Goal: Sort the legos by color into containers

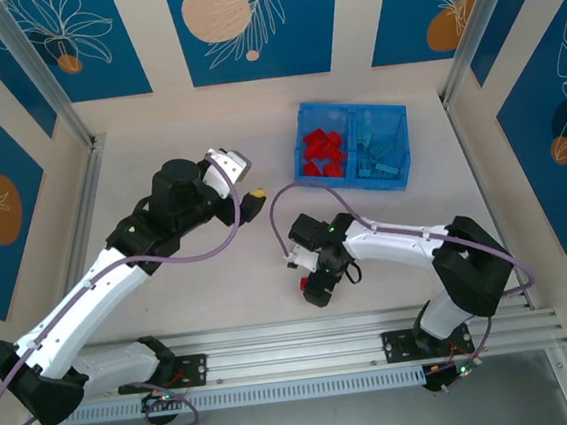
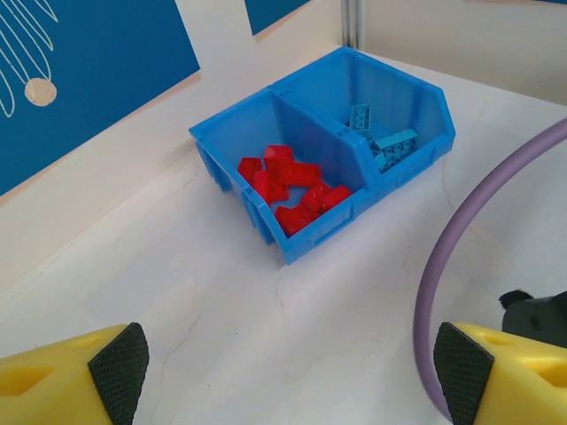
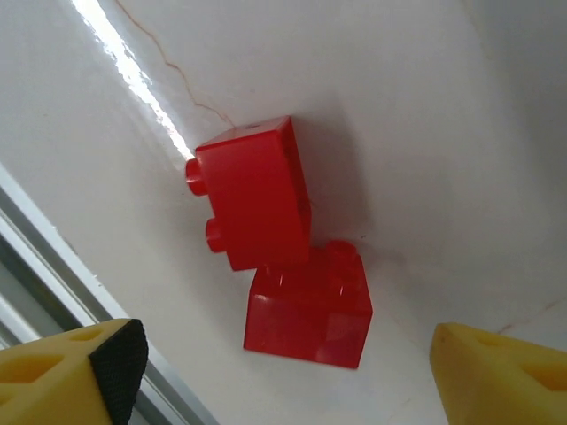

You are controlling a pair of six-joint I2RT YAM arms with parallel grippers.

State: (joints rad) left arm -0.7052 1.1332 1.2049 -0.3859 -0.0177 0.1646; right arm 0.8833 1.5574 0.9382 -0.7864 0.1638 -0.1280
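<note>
Found right gripper (image 3: pixel 288 363) spread wide over two touching red legos (image 3: pixel 252 195). Found left gripper (image 2: pixel 291 365) spread, empty, facing tray (image 2: pixel 310 241).

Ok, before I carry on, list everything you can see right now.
tray: one, bright blue, two compartments, far side of the table
red legos in tray: several, piled, left compartment
light blue legos: several, right compartment
loose red legos: two, touching, on the table under the right gripper
table: one, pale
rail: metal, near edge
cables: purple, one per arm
left gripper: open, empty, facing the tray
right gripper: open, over the loose red legos
</note>
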